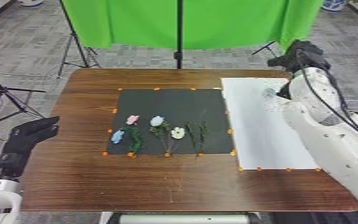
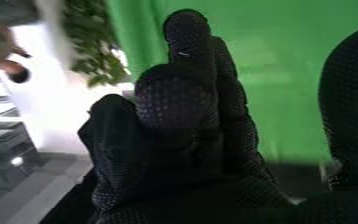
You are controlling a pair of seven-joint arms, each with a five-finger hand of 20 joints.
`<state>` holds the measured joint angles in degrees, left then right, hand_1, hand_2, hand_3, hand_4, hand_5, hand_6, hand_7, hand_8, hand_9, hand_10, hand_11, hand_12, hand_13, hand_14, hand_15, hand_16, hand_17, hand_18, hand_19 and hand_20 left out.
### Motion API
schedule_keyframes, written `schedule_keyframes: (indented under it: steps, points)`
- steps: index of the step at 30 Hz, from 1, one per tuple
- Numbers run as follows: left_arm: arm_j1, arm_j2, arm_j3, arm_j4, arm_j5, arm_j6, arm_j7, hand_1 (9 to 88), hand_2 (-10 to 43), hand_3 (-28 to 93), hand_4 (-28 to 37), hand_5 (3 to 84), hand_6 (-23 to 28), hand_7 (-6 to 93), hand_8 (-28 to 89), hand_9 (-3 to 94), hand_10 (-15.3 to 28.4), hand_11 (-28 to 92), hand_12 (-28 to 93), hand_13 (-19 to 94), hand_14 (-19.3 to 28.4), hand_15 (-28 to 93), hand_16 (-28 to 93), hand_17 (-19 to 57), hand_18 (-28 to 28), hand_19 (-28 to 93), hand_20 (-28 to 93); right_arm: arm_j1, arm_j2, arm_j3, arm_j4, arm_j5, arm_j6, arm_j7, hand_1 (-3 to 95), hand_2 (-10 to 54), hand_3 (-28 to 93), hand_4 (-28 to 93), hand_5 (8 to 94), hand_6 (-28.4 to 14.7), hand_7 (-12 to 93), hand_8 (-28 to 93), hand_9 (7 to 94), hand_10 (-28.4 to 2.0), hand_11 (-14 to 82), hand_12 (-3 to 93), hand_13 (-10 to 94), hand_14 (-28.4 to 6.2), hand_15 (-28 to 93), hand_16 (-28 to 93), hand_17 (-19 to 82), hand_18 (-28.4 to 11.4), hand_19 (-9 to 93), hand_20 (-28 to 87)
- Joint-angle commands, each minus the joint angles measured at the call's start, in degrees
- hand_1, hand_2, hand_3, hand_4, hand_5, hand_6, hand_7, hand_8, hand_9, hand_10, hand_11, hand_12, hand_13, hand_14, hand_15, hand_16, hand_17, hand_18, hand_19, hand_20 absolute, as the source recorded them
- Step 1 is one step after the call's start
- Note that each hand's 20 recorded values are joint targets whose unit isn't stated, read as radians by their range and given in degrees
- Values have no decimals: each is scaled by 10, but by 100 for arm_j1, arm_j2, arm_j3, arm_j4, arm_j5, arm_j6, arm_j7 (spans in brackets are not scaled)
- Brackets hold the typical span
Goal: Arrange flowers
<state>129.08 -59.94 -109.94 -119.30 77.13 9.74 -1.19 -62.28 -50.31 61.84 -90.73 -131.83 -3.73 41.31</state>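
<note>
A: Please, how is the right hand (image 1: 302, 56)?
B: Take the table (image 1: 158, 185) as a clock face in the head view. This hand is above the far edge, at one o'clock. In the right wrist view, the right hand (image 2: 211, 197) is loose, with its thumb well apart from the fingers (image 2: 189, 115), and I see nothing grasped in it.

A: Is there some container?
B: From that hand, at seven o'clock, there is a pale, patterned thing (image 1: 271, 95) on the white sheet (image 1: 269, 145), just beside the right arm. Maybe it is a glass vessel; I cannot tell this, nor what is inside, nor if the arm touches it.

A: And where do the flowers lie?
B: More far from the hand, between seven and eight o'clock, on the dark mat (image 1: 167, 102). Around the mat's own middle, the pink flower (image 1: 132, 120) is at nine, the blue flower (image 1: 118, 136) at eight, the pale blue flower (image 1: 157, 121) near the middle, and the cream flower (image 1: 177, 133) at six. One green sprig (image 1: 135, 140) lies near seven, and thin green stems (image 1: 203, 135) lie near four.

A: What about the left hand (image 1: 31, 134)?
B: It is at the table's nine o'clock edge, relaxed, apart from the flowers, and it grasps nothing that I can see.
</note>
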Motion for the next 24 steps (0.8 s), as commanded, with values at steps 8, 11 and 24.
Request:
schedule_keyframes:
  steps: [8, 11, 24]
  points:
    - [151, -80, -29, -17, -1, -43, 18, 402, 73, 644, -160, 482, 48, 137, -70, 452, 136, 229, 117, 387, 171, 236, -12, 137, 129, 158, 235, -253, 101, -252, 988, -52, -307, 413, 297, -95, 617, -124, 610, 0, 116, -80, 782, -145, 271, 277, 872, -33, 612, 361, 600, -166, 932, 589]
    - [117, -64, -19, 3, -15, -67, 34, 403, 73, 643, -160, 482, 48, 137, -70, 452, 135, 230, 117, 387, 171, 236, -12, 137, 129, 158, 235, -377, 142, -274, 1095, 142, -163, 370, 306, -95, 619, -126, 611, 4, 119, -81, 793, -140, 274, 277, 882, -28, 607, 364, 612, -161, 932, 588]
    - [74, -56, 14, 35, -26, -103, 63, 403, 74, 643, -160, 483, 48, 137, -70, 453, 135, 230, 117, 388, 171, 237, -12, 138, 129, 158, 235, -703, 100, -538, 1358, 123, 1406, -161, 445, -95, 650, -181, 676, 22, 174, -45, 858, -111, 309, 274, 921, -7, 598, 377, 646, -142, 932, 602]
